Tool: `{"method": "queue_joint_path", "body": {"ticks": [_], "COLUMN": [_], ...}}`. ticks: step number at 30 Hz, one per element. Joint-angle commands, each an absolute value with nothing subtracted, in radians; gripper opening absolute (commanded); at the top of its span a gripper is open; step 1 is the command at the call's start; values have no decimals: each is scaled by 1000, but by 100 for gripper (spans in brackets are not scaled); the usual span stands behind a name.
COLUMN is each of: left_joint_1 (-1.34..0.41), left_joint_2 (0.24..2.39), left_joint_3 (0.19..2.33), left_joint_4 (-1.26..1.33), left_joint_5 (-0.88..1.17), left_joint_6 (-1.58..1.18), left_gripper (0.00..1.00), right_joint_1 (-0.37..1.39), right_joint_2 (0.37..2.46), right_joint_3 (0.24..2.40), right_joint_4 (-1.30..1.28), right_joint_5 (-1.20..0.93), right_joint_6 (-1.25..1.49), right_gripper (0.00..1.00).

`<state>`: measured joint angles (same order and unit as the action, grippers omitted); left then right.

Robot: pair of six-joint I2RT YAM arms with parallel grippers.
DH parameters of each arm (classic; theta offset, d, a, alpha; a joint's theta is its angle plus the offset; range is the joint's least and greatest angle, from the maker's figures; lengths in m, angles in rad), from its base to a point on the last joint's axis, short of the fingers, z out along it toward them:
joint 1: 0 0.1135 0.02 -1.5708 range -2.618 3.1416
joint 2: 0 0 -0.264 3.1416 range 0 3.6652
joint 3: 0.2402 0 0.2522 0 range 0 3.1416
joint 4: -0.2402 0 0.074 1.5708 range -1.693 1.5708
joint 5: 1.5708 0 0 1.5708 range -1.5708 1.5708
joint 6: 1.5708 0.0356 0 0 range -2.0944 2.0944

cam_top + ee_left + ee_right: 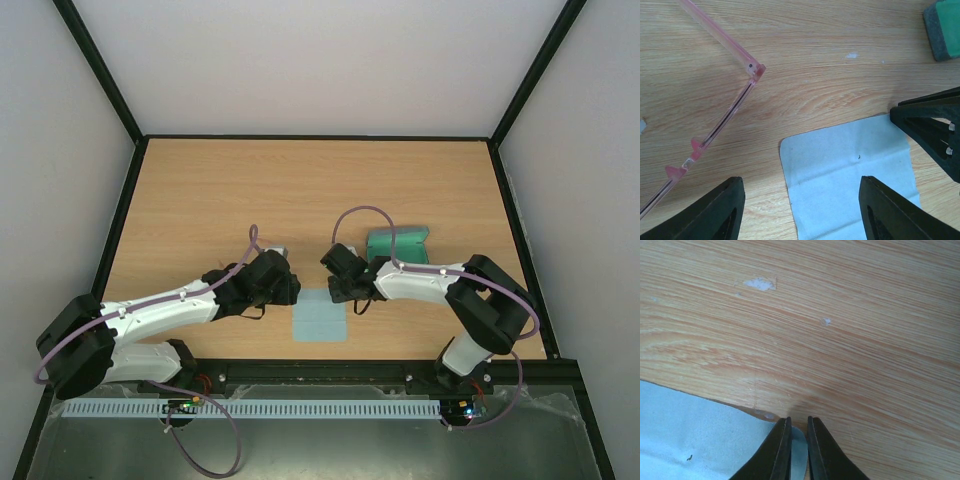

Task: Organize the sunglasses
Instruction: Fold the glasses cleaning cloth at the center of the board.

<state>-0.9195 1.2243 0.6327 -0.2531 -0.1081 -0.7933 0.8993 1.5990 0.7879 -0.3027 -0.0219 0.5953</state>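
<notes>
Flat on the wood table (200,200), near its front edge: the blue cloth (320,318). One gripper on each side of it, both down low.

Also flat on the table, the sunglasses (725,112). Near the blue cloth but not touching it, off its left edge in the left wrist view. Thin pink see-through frame, with one slim arm bent off at the hinge and running up and away from the cloth. Too small to make out in the top view.

Over the left part of the blue cloth, the left gripper (800,212). Wide open, holding nothing. One of its fingers (715,212) over bare wood just past the cloth's edge, the other over the cloth itself. Apart from the sunglasses.

At the right corner of the blue cloth, the right gripper (798,440). Fingers (781,450) very narrow, nearly together, only a thin gap left. Tip of the cloth's corner right in that gap. Small bump in the cloth's edge just beside the fingers. Pinched tight or not: cannot tell.

Behind the blue cloth and to its right, well apart from it, the grey-blue case (398,245), green inside showing.
</notes>
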Motion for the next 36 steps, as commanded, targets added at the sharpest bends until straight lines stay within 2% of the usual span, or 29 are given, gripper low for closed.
{"method": "queue_joint_path", "body": {"ticks": [1, 6, 17, 29, 36], "left_joint_1": [-916, -916, -916, -916, -916], "left_joint_2": [1213, 1216, 1252, 1342, 1408], "left_joint_3": [621, 619, 627, 651, 660], "left_joint_4": [-258, -254, -228, -179, -147], "left_joint_5": [-109, -102, -72, -52, -70], "left_joint_6": [-795, -795, -787, -743, -699], "left_gripper": [66, 65, 52, 47, 37], "right_joint_1": [918, 921, 922, 919, 917], "right_joint_2": [1619, 1617, 1544, 1550, 1552], "right_joint_3": [759, 762, 778, 780, 782], "right_joint_4": [-318, -319, -358, -344, -345], "right_joint_5": [-32, -30, 59, 71, 66], "right_joint_6": [609, 612, 629, 627, 625], "right_gripper": [11, 7, 1, 1, 1]}}
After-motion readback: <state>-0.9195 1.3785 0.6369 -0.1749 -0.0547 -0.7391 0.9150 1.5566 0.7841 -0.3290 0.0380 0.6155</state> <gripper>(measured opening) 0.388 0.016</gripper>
